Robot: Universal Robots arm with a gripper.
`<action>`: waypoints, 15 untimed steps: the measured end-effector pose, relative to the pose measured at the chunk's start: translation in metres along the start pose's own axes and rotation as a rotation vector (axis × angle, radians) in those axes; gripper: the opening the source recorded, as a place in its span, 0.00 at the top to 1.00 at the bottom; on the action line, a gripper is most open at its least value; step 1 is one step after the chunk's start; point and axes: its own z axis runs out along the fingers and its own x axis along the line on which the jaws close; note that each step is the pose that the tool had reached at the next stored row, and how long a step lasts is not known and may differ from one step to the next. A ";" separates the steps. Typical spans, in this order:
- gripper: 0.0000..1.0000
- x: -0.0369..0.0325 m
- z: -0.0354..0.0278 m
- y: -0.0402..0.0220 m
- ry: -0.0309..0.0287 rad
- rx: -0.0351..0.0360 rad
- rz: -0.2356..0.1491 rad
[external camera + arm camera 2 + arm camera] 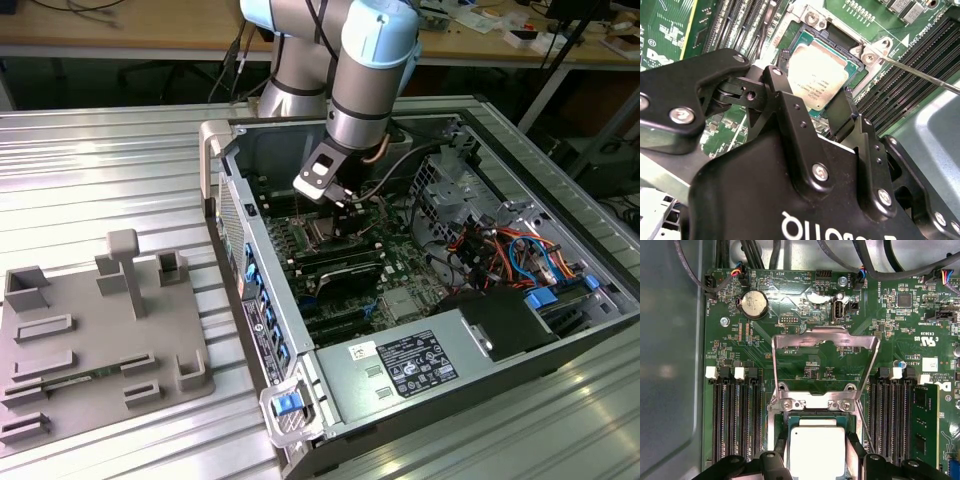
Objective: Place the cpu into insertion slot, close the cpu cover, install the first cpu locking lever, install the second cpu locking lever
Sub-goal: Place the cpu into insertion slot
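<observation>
one step looks about done: the cpu [816, 75] sits flat in the insertion slot [816, 416], gripper [818, 457] straddling it, though clamped or released i cannot tell. the cpu cover [825, 340] stands raised open, a locking lever [920, 75] swung free, so closing and latching remain.

We log the arm [372, 70] holding still, wrist bent, gripper [342, 205] pointing down at its tip. In both wrist views its two black fingers [790, 115] [771, 458] stand spread, a wide gap between them.
</observation>
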 end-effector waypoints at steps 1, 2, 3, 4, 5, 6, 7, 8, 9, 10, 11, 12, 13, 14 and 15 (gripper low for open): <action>0.45 0.0000 0.0000 -0.0001 -0.0001 0.0003 0.004; 0.45 0.0000 -0.0001 -0.0001 -0.0002 0.0005 0.007; 0.45 0.0000 -0.0001 -0.0001 -0.0003 0.0006 0.008; 0.45 0.0000 -0.0001 -0.0001 -0.0003 0.0006 0.008; 0.45 0.0000 -0.0001 -0.0001 -0.0003 0.0006 0.008; 0.45 0.0000 -0.0001 -0.0001 -0.0004 0.0007 0.008; 0.44 -0.0001 -0.0001 -0.0001 -0.0008 0.0005 0.008; 0.44 0.0001 0.0003 -0.0001 0.0013 -0.0001 0.008; 0.39 0.0002 0.0005 0.0000 0.0013 -0.0005 0.008; 0.39 0.0002 0.0004 0.0000 0.0008 -0.0001 0.008; 0.33 0.0000 0.0000 -0.0001 -0.0001 0.0004 0.008; 0.33 0.0000 0.0000 -0.0001 -0.0002 0.0005 0.008; 0.33 0.0000 0.0000 -0.0001 -0.0003 0.0006 0.008; 0.33 -0.0001 -0.0016 -0.0001 -0.0004 0.0007 0.008; 0.33 -0.0002 -0.0035 0.0000 -0.0002 0.0006 0.008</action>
